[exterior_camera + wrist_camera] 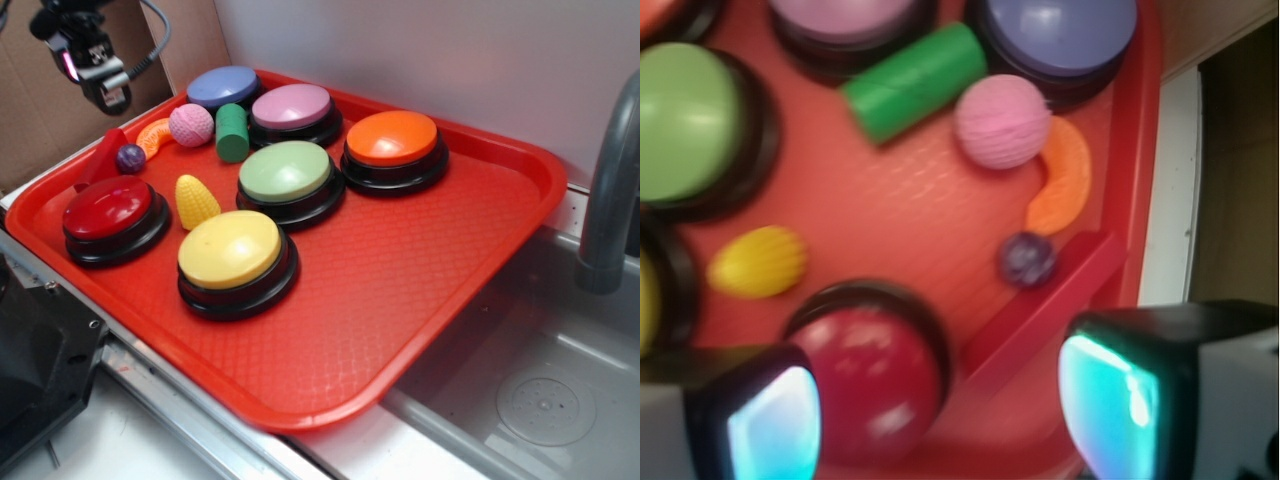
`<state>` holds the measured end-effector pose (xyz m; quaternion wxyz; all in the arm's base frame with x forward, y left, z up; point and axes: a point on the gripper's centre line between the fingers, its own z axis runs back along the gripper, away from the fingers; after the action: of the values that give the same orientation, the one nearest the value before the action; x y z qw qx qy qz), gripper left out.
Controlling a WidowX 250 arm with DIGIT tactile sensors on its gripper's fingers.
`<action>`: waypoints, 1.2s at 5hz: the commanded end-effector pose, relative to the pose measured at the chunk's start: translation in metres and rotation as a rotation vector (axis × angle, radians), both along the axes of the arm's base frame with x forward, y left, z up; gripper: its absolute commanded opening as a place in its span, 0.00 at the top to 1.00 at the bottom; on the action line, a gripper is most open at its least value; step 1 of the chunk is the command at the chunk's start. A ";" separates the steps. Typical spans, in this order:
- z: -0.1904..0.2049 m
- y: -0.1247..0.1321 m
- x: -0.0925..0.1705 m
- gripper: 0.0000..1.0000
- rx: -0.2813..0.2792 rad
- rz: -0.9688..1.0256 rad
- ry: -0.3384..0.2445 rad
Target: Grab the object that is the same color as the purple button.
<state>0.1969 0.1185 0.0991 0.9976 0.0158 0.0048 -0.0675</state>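
Black gripper point(940, 410) wide open, empty, above purple ball point(1027, 259), apart.

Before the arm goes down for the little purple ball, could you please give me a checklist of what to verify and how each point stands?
1. Target found: small dark purple ball on the tray, near its left rim. Ok.
2. Colour reference: purple button in view at the back. Ok.
3. Pincer open: fingers spread wide in the wrist view. Ok.
4. Pincer over the ball: it sits above and off to one side. Not ok.
5. Crowding: red wedge touches the ball; orange curved piece close by. Not ok.
6. Height above the tray: cannot tell.
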 end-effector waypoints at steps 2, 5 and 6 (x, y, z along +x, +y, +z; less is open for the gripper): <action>-0.035 0.025 0.033 0.00 0.068 -0.022 0.034; -0.074 0.031 0.038 0.00 0.024 -0.076 0.078; -0.077 0.033 0.033 0.01 0.021 -0.064 0.082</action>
<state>0.2260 0.1448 0.0147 0.9929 0.0122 0.0576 -0.1034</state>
